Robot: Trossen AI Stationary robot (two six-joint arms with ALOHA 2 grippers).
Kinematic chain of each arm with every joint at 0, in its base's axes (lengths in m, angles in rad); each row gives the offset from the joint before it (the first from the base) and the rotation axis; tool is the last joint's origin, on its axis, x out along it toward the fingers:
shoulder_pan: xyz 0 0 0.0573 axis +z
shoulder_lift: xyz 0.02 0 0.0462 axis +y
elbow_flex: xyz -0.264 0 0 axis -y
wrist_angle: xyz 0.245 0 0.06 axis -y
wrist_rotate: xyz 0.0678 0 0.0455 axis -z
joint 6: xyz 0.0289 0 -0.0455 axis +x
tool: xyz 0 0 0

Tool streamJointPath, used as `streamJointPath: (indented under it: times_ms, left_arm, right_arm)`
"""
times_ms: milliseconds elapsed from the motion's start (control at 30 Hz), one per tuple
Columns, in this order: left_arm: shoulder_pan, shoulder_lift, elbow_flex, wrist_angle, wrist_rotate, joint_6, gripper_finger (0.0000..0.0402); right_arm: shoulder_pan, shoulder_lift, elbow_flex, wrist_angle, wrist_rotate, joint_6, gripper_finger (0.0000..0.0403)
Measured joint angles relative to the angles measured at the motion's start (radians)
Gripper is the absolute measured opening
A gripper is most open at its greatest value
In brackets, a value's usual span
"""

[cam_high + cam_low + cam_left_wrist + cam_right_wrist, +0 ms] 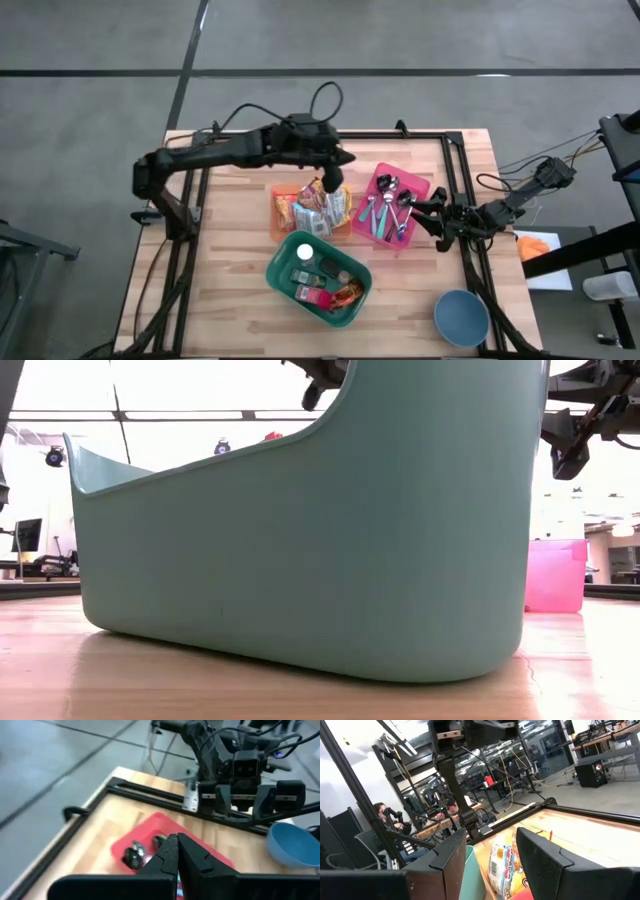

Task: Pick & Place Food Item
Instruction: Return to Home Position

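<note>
- Sorting looks finished: nothing lies loose on the bench (230,290), everything sits in a container.
- Spoons (388,208) lie in the pink bin (424,195), centre-right of the high view.
- Snack packets (315,212) are in the orange bin (275,205), at centre, touching the pink bin's left side.
- Small mixed items (320,280) fill the green bin (272,272), lower centre.
- Left to do, as I judge it: only parking both arms.
- Left pincer (333,185) hangs over the orange bin's upper right corner, fingers pressed together, holding nothing.
- Right pincer (437,215) is just right of the pink bin, fingers spread apart, empty.
- Counts: three bins, one each of pink, orange and green.
- One blue bowl (462,318), lower right, looks empty.
- Spoons: at least four; they overlap, so I cannot tell the exact number.
- Snack packets: about three or four, bunched together.
- Green bin items: roughly five or six, one with a white round top.
- Two arms.
</note>
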Motion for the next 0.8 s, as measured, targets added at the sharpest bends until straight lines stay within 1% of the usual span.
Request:
streamJointPath:
  times_ms: [100,167,267,500,667,800]
  left_arm:
    - [-0.003,-0.089,-0.073,0.001,-0.047,0.009,0.0001]
    - [-0.003,-0.164,-0.15,0.05,-0.064,0.009,0.0001]
    - [-0.002,-0.291,-0.304,0.16,-0.102,0.009,0.0001]
    - [-0.002,-0.604,-0.704,0.409,-0.208,0.009,0.0]
    - [0.0,-0.82,-0.96,0.579,-0.241,0.009,0.0]
    - [0.0,-0.99,-1.125,0.674,-0.26,0.009,0.0]
  right_arm:
    - [0.0,0.0,0.0,0.001,0.0,0.0,0.0171]
    - [0.0,0.0,0.0,-0.001,0.0,0.0,0.0171]
    - [0.0,0.0,0.0,-0.001,0.0,0.0,0.0171]
    - [0.0,0.0,0.0,0.0,0.0,0.0,0.0171]
    - [0.0,0.0,0.0,0.0,0.0,0.0,0.0171]
    - [0.0,0.0,0.0,0.0,0.0,0.0,0.0171]
